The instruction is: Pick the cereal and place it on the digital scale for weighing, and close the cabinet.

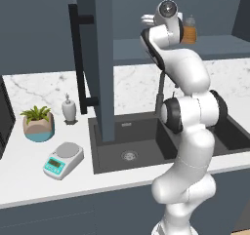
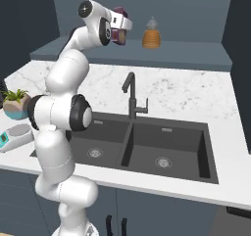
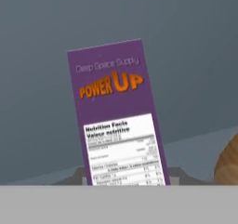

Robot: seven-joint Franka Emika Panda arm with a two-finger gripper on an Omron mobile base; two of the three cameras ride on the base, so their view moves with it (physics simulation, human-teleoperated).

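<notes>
The cereal is a purple box with orange lettering and a white nutrition panel, standing slightly tilted on the shelf of the cabinet. My gripper reaches up to that shelf, and its dark fingertips are at the two lower sides of the box, not shut on it. From the right, the cereal sits at the front of my gripper. The digital scale lies on the counter at the left, below the open cabinet door.
An orange bottle stands on the shelf just right of the cereal. Under the arm lies a dark double sink with a black faucet. A plant pot and a soap dispenser stand behind the scale.
</notes>
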